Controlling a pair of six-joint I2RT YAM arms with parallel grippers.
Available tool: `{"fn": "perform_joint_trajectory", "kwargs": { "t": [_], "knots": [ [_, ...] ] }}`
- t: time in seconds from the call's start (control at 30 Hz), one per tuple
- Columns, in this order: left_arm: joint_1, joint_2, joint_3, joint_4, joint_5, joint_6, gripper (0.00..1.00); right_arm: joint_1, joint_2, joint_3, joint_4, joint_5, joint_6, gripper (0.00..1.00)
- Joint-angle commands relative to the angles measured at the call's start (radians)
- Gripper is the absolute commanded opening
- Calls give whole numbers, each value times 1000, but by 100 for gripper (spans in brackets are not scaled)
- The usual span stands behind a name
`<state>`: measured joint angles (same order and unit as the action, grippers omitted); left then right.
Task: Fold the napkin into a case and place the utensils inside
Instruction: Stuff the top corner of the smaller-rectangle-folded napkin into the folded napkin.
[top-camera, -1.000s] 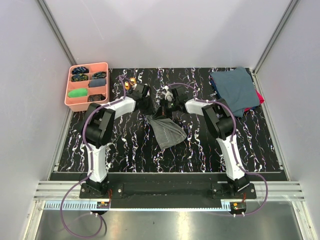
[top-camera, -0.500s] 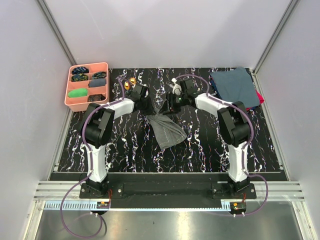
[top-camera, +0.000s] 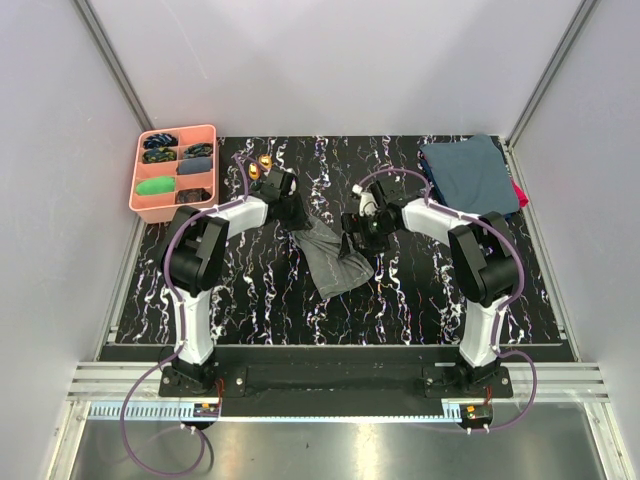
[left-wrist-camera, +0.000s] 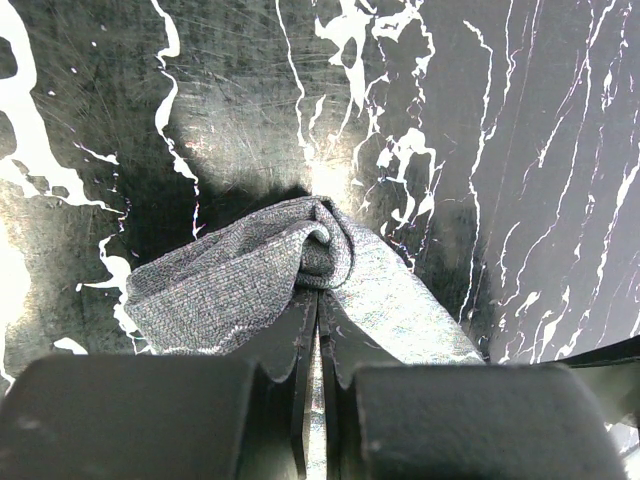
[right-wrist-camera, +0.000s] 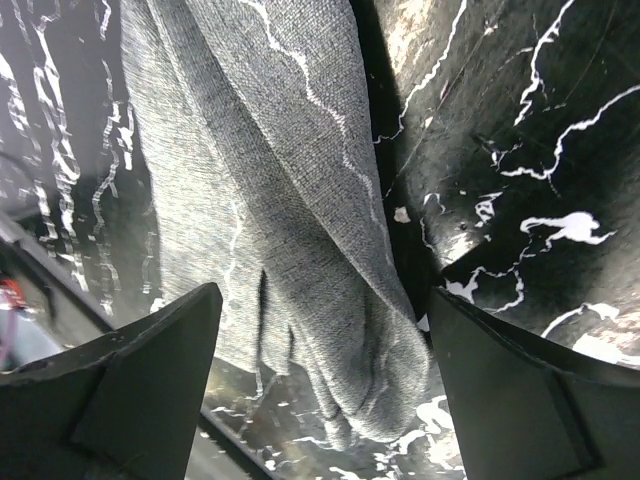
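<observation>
**Operator:** What's over on the left?

**Spotter:** You have a pink tray (top-camera: 137, 188) at the back left corner of the table (top-camera: 420, 300). One compartment holds a green piece (top-camera: 155, 186). The others hold dark bits I can't make out. Just right of the tray, your two gold utensils (top-camera: 259, 166) lie on the black, white-veined top.

**Operator:** And my left gripper (left-wrist-camera: 318, 300)?

**Spotter:** It's pinched on a bunched corner of the grey napkin (left-wrist-camera: 225, 290). In your wrist view the jaws all but meet, and the cloth puckers right at the tips.

**Operator:** Where does the napkin lie?

**Spotter:** It's mid-table, between your two grippers. It's a rumpled, loosely folded strip that runs from the pinched corner toward the near edge and a little to the right. The utensils sit apart from it, not inside.

**Operator:** Right gripper (right-wrist-camera: 325, 295)?

**Spotter:** Your jaws are spread wide, one on each side of the napkin's long fold. The cloth lies loose between them and they grip nothing.

**Operator:** Further right?

**Spotter:** A blue-teal cloth (top-camera: 468, 178) lies at the back right corner, with something red showing at its right edge.

**Operator:** Any writing?

**Spotter:** The small boards (top-camera: 205, 407) in front of your arm bases are too small to read.
</observation>
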<state>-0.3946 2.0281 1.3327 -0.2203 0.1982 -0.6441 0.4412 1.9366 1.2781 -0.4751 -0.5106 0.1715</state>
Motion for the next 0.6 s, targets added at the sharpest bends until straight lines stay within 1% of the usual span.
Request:
{"fn": "perform_joint_trajectory", "kwargs": {
  "t": [0.0, 0.03, 0.13, 0.17, 0.27, 0.33, 0.43, 0.47, 0.53, 0.57],
  "knots": [
    [7, -34, -15, -19, 7, 27, 6, 16, -31, 13, -5, 56, -102, 94],
    [8, -35, -13, -21, 9, 29, 6, 25, -16, 20, -5, 55, -105, 93],
    [8, -39, 0, -31, 12, 31, 6, 47, 7, 18, -4, 61, -99, 85],
    [8, -40, 5, -31, 15, 31, 6, 50, 12, 18, 0, 64, -96, 76],
    [8, -46, 23, -36, 24, 27, 7, 56, -2, 4, 24, 79, -75, 59],
    [8, -63, 26, -37, 30, 21, 7, 56, -28, -3, 30, 95, -67, 54],
    [8, -115, 26, -39, 40, 12, 14, 56, -59, -8, 30, 101, -66, 43],
    [8, -135, 17, -39, 38, 9, 20, 56, -67, -10, 29, 96, -64, 33],
    [7, -204, 2, -36, 26, -3, 24, 56, -88, -10, 29, 87, -60, 24],
    [8, -232, -28, -31, 20, -11, 28, 57, -96, -8, 27, 84, -53, 21]
  ]
}}
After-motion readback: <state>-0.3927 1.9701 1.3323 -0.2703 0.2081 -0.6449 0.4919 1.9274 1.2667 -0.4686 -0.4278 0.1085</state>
